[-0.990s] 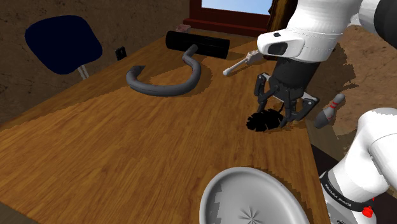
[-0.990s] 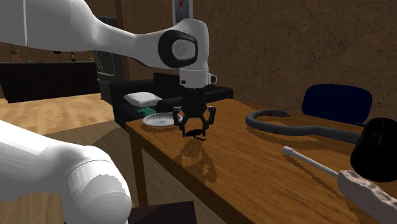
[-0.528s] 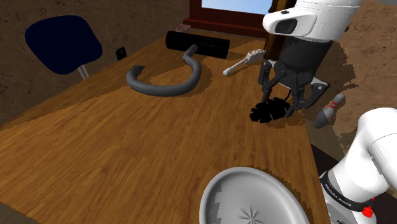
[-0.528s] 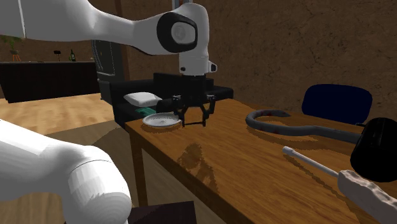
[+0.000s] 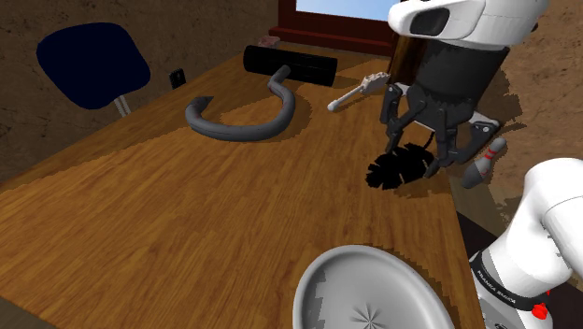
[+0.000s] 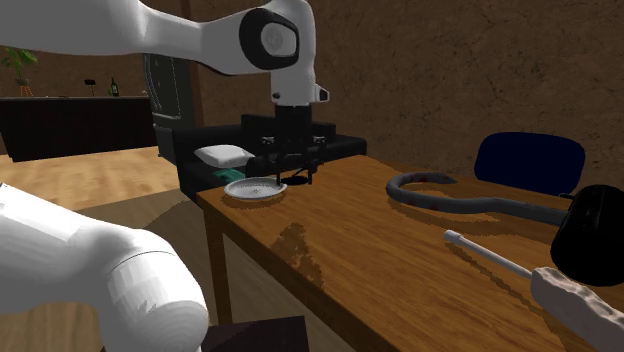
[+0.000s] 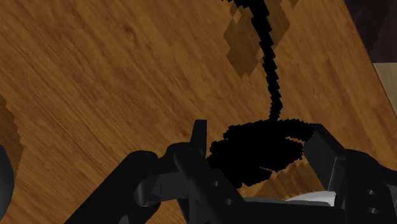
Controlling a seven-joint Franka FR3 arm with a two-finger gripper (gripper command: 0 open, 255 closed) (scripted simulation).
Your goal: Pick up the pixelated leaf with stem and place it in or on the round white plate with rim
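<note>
The leaf (image 5: pixel 396 172) is a jagged black shape with a thin stem. It hangs above the wooden table (image 5: pixel 168 215), clasped in my black gripper (image 5: pixel 417 163). In the wrist view the leaf (image 7: pixel 259 150) sits between the two fingers (image 7: pixel 200 141), and its stem runs away from the gripper over the wood. The round grey-white plate (image 5: pixel 369 292) with a rim lies at the table's near edge in the shoulder view, well short of the gripper. In the second exterior view the gripper (image 6: pixel 291 172) hovers just right of the plate (image 6: pixel 252 188).
A grey curved hose (image 5: pixel 245 118), a black cylinder (image 5: pixel 290 64) and a white long-handled tool (image 5: pixel 355 92) lie toward the table's far side. A bowling pin (image 5: pixel 484 164) stands beyond the table's right edge. A blue chair (image 5: pixel 93 60) is at the far left.
The gripper has lifted the leaf off the table and carried it higher. In the second exterior view it has moved left toward the plate.
</note>
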